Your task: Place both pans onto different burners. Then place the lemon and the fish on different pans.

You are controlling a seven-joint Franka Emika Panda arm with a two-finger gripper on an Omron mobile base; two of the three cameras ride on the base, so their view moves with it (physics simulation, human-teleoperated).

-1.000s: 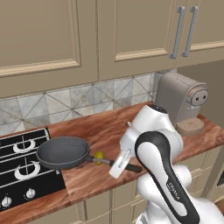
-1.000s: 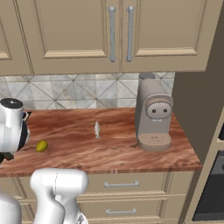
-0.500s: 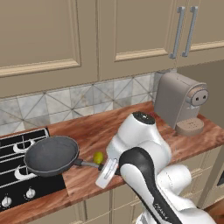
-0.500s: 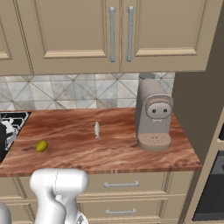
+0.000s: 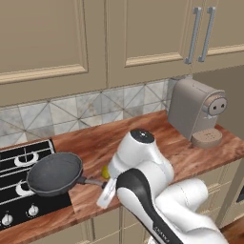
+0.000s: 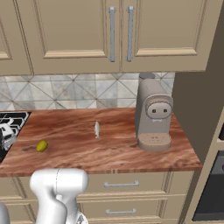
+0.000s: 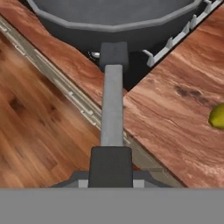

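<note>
A frying pan (image 5: 54, 173), grey inside, hangs over the right edge of the black hob (image 5: 14, 167). Its thin handle (image 5: 90, 181) points right toward my gripper (image 5: 105, 189). In the hand view the handle (image 7: 112, 105) runs straight from the pan (image 7: 113, 17) down into my gripper (image 7: 110, 168), which is shut on its end. The lemon (image 6: 42, 145) lies on the wooden counter just right of the hob; it is also the lemon (image 7: 217, 116) at the hand view's right edge. The fish (image 6: 97, 129) lies mid-counter. The all-black pan is out of view.
A beige coffee machine (image 6: 153, 116) stands at the counter's right end. Burner rings (image 5: 25, 159) and a row of knobs (image 5: 32, 209) show on the hob's left part. Wall cabinets (image 5: 119, 33) hang overhead. My own white arm (image 5: 143, 181) blocks the counter's front.
The arm has swung left, carrying the pan by its handle from the counter to over the hob's right edge. Lemon and fish have not moved.
</note>
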